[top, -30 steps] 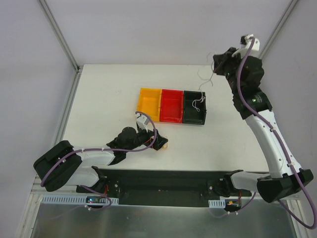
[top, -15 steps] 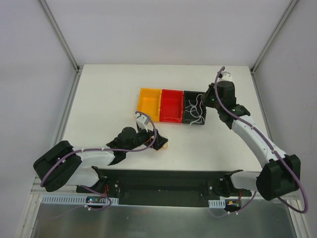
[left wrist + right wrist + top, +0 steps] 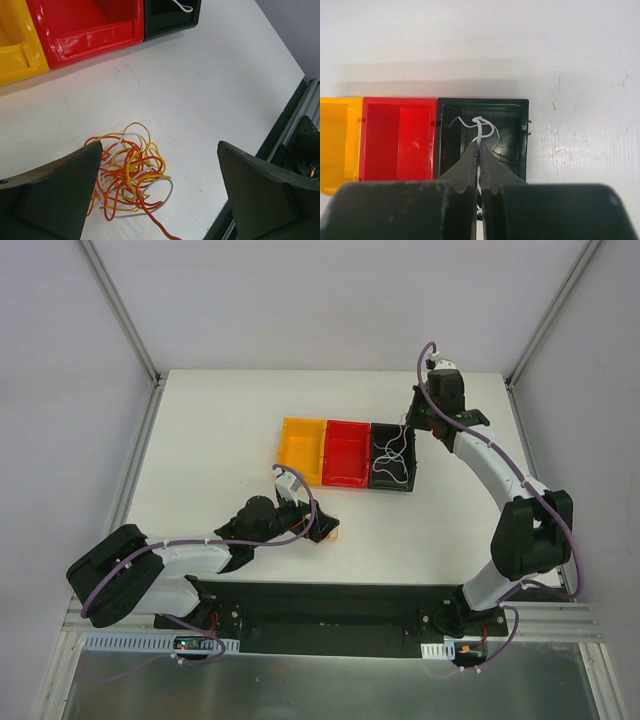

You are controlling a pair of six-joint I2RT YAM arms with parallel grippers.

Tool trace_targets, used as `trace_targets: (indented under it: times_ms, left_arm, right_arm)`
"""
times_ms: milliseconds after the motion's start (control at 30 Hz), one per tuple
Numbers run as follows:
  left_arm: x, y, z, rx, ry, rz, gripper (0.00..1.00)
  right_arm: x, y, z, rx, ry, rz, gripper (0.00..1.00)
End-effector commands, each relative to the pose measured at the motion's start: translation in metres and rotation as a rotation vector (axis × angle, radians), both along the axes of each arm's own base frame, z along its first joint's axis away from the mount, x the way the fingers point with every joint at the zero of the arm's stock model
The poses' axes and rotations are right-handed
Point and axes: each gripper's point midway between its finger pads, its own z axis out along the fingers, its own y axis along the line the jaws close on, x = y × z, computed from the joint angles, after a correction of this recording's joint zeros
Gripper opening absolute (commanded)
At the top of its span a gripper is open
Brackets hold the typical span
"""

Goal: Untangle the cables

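**Right arm pinching a white one over the black bin, tangle sitting by the left arm**

I'm looking at a plain white table (image 3: 220, 440) boxed in by pale walls, with slanted metal posts (image 3: 120, 310) running up from the back corners. Up close, the tabletop is showing little scuffs and grey marks. A black rail (image 3: 330, 605) is running along the near edge where both arms are bolted down.

Three bins are sitting touching in a row mid-table: yellow bin (image 3: 337, 140), red bin (image 3: 397, 140), black bin (image 3: 482, 101). The right gripper (image 3: 479, 146) is hovering above the black bin with its fingers squeezed together, pinching a white cable (image 3: 482, 125) that's curling down into that bin.

The rest of the cables (image 3: 131, 172) are lying in one tangled clump of orange, yellow and white on bare table, on the near side of the red bin and apart from it. The left gripper (image 3: 159, 145) is hanging low over that clump with its fingers spread wide, gripping nothing. The clump is sitting between them, closer to the finger on the left of the wrist view, which is hiding part of it.
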Motion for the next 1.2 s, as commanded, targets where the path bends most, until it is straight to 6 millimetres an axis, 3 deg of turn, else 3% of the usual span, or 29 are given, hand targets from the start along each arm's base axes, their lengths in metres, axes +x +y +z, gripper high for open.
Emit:
trace_targets:
  times_ms: [0, 100, 200, 433, 567, 733, 867, 1033, 1167]
  left_arm:
    - [0.002, -0.004, 0.017, -0.048, -0.057, -0.01, 0.98]
    - [0.002, -0.003, 0.017, -0.047, -0.056, -0.009, 0.98]
    - [0.002, -0.004, 0.018, -0.05, -0.057, -0.013, 0.98]
    - [0.001, -0.005, 0.016, -0.048, -0.052, -0.017, 0.98]
    - [0.0, -0.004, 0.017, -0.049, -0.053, -0.016, 0.98]
    - [0.0, -0.003, 0.016, -0.049, -0.054, -0.013, 0.98]
    - [0.001, -0.003, 0.017, -0.051, -0.056, -0.013, 0.98]
    - [0.001, -0.004, 0.017, -0.049, -0.054, -0.016, 0.98]
    - [0.001, -0.004, 0.017, -0.051, -0.054, -0.017, 0.98]
  right_arm:
    - [0.016, -0.001, 0.019, -0.049, -0.061, 0.033, 0.01]
    - [0.01, -0.005, 0.002, -0.069, -0.034, 0.031, 0.01]
    - [-0.007, -0.001, -0.028, -0.052, 0.016, 0.042, 0.01]
    - [-0.042, 0.014, -0.073, -0.061, 0.086, 0.058, 0.01]
    - [-0.036, 0.013, -0.09, -0.104, 0.131, 0.066, 0.01]
    - [-0.012, 0.011, -0.086, -0.198, 0.175, 0.089, 0.06]
    - [-0.007, 0.006, -0.078, -0.254, 0.235, 0.093, 0.3]
    - [-0.044, 0.001, -0.065, -0.223, 0.278, 0.088, 0.53]
    - [-0.08, 0.007, -0.061, -0.155, 0.264, 0.116, 0.61]
